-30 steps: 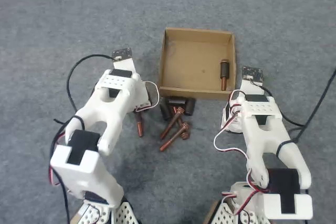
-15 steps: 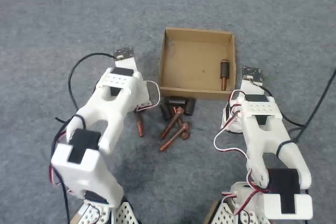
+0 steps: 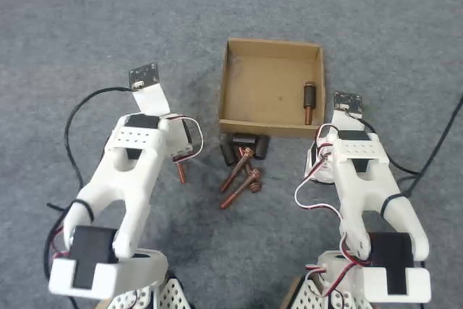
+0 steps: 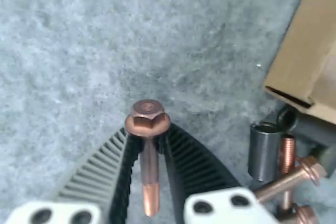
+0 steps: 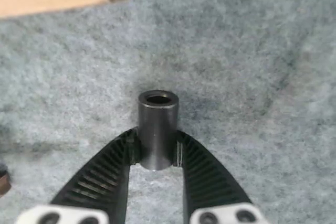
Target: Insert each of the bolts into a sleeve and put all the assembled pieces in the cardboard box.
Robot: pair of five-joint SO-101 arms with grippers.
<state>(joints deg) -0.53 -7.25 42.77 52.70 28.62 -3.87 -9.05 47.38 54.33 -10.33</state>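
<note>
The left arm [image 3: 134,179] lies extended with its wrist off the left wall of the cardboard box [image 3: 269,127], well apart from it. The left gripper [image 4: 148,136] is closed on a bolt [image 4: 149,171] just under the head (the shaft runs back between the ribbed fingers). The right arm [image 3: 362,179] extends to just beside the box's near right corner. The right gripper [image 5: 156,145] clamps a sleeve [image 5: 157,121], whose open end sticks out past the fingertips.

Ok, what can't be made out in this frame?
- High view: the count of dark cylindrical metal sleeves by the brown cardboard box; loose copper bolts lie over them.
- Left wrist view: that pile is cut off by the frame edge.
- High view: the grip of the left pincer on its held copper bolt; the white arm covers it.
</note>
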